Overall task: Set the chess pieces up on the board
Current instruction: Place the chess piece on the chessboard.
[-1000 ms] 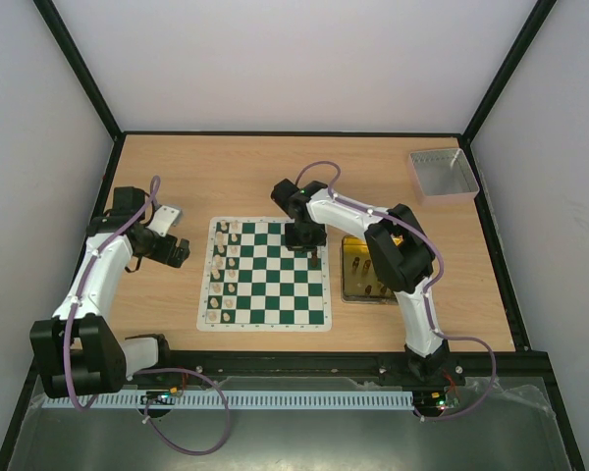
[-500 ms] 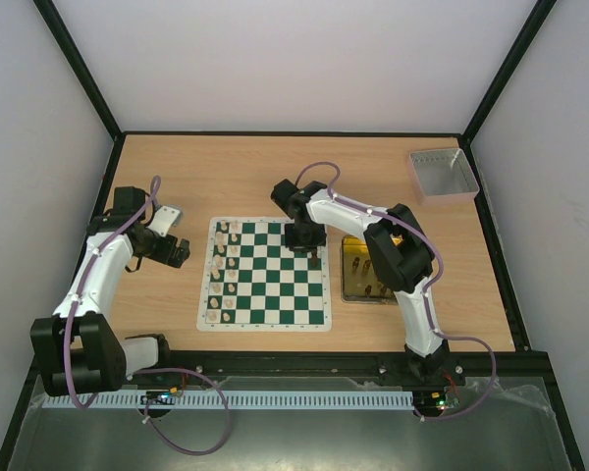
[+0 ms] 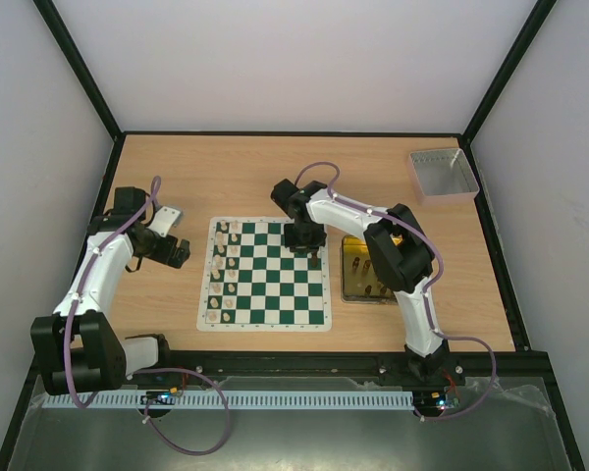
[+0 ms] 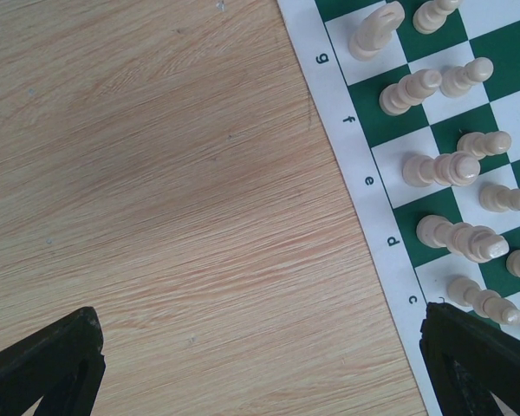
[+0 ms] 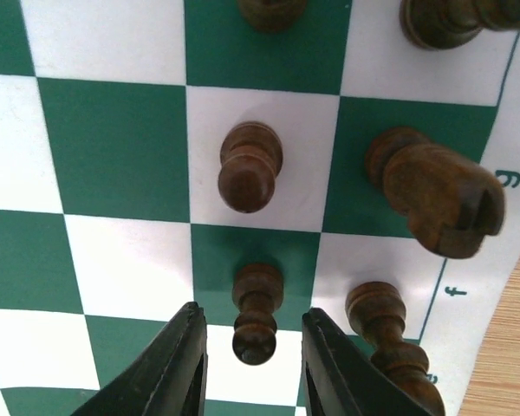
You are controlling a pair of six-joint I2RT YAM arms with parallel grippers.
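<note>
**Right gripper loose around a dark pawn; tin holds dark pieces**

The board lies flat in the middle of the table, in the centre of the top view. Cream pieces stand in two files along its left edge. A few dark pieces stand at its upper right corner.

The right gripper hangs over that corner. In the right wrist view its fingers stand apart on either side of an upright dark pawn, with a gap showing on each side, so the pawn is released and stands on a green square. Above it in the frame is a second pawn on a white square, and to the right a knight near the board's border.

A gold tin sits just right of the board, partly hidden by the right arm. Several dark pieces are in it.

A grey tray sits at the upper right of the table, well apart from the board.

The left gripper hovers over bare wood just left of the board, its jaws spread wide and holding nothing.
</note>
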